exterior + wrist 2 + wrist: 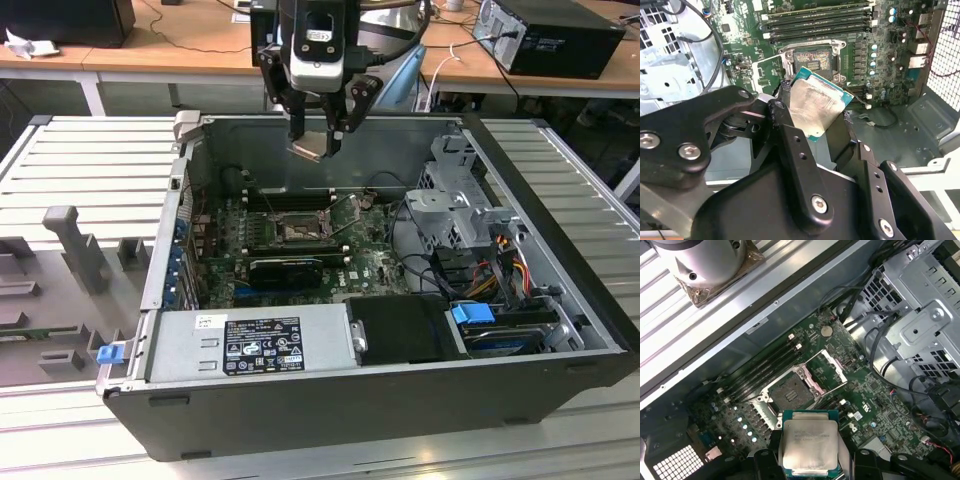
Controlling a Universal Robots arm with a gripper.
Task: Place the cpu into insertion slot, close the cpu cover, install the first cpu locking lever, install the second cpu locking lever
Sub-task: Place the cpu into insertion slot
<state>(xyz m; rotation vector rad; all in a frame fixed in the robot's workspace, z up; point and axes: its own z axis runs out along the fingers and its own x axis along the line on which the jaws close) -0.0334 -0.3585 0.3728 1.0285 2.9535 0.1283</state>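
Above the open case (330, 410), the claw (318, 143) pinches the flat, square, grey-metal cpu (815, 107).

The arm (318, 45) hung down from above, its wrist near vertical; the claw (318, 143) pointed downward, raised in the air. Its two black fingers (795, 150) were clamped on opposite edges of the cpu (810, 442); the metal face looked toward the wrist.

You have before you: open case (400, 410) on a slatted table (90, 160) — inside, motherboard (375, 265), power supply (250, 345), and drive cage (455, 215) at the exterior view's right.
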